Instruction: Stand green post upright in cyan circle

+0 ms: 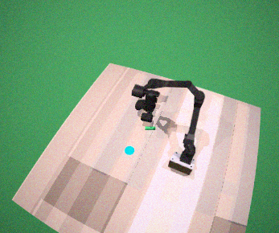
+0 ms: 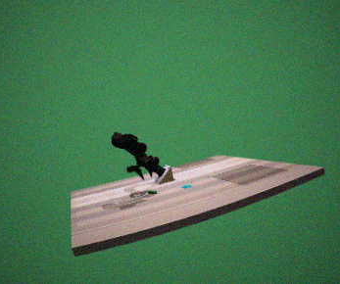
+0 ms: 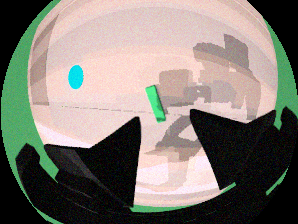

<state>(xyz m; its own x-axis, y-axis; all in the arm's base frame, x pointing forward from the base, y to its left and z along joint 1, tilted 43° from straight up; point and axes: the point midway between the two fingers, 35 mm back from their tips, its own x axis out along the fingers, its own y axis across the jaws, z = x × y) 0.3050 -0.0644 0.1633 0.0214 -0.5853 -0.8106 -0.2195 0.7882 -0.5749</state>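
The green post (image 1: 149, 128) (image 2: 152, 192) (image 3: 155, 104) lies on its side on the table. The flat cyan circle (image 1: 129, 150) (image 2: 186, 186) (image 3: 75, 77) is a short way from it, to the left of the post in the wrist view. My gripper (image 2: 147, 178) (image 3: 165, 117) points down above the table, near the post, with its fingers apart and nothing between them. In the wrist view the post appears just beyond the fingertips, with its near end between their lines. The exact height over the post is hard to tell.
The wood-patterned table (image 1: 84, 124) (image 2: 211, 206) has darker plank patches. The arm's base (image 1: 180, 166) (image 2: 167, 175) stands on it. The arm arches over from the base, and its shadow falls beside the post. Green background surrounds the table edges.
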